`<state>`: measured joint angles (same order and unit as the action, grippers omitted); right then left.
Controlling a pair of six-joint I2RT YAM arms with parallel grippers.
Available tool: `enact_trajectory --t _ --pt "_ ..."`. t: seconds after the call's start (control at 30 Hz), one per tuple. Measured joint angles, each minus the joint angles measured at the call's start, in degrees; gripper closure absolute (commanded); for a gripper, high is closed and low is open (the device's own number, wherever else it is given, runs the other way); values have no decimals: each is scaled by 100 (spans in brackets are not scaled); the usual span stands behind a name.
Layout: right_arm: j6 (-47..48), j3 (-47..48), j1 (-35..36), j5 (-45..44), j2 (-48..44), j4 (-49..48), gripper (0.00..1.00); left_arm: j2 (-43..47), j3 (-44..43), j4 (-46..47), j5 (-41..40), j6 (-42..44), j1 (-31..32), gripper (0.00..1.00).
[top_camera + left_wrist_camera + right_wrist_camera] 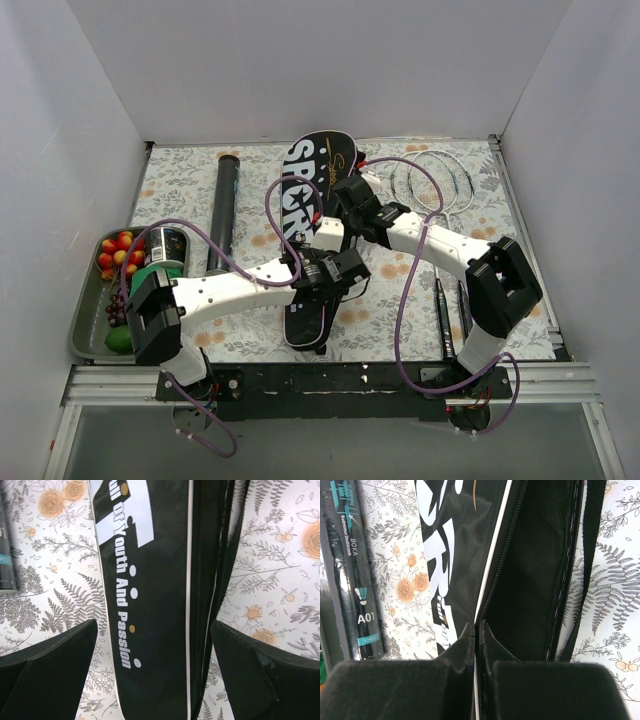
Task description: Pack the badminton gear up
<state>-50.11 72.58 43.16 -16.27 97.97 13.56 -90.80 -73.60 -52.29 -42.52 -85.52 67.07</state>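
Right fingers (462,647) pinch racket bag (535,580) edge; left fingers (50,670) spread wide.

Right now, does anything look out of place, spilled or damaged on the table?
Nothing is spilled or damaged. The racket bag lies unzipped along one side, its edge pinched in the shut right gripper. The open left gripper straddles its narrow part. The rackets and shuttle tube lie outside it.
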Motion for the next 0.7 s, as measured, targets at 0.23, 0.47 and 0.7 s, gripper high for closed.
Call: enact_trajectory --t 0.23,0.47,0.7 --pt "-118 -22 0 81 0 -13 99 -109 459 -9 -581 -420 122 2" --pt "-175 -37 11 184 0 -24 99 -389 584 48 -951 -675 214 2" --pt "-179 -37 26 251 0 -44 99 -424 603 160 -1128 -710 315 2"
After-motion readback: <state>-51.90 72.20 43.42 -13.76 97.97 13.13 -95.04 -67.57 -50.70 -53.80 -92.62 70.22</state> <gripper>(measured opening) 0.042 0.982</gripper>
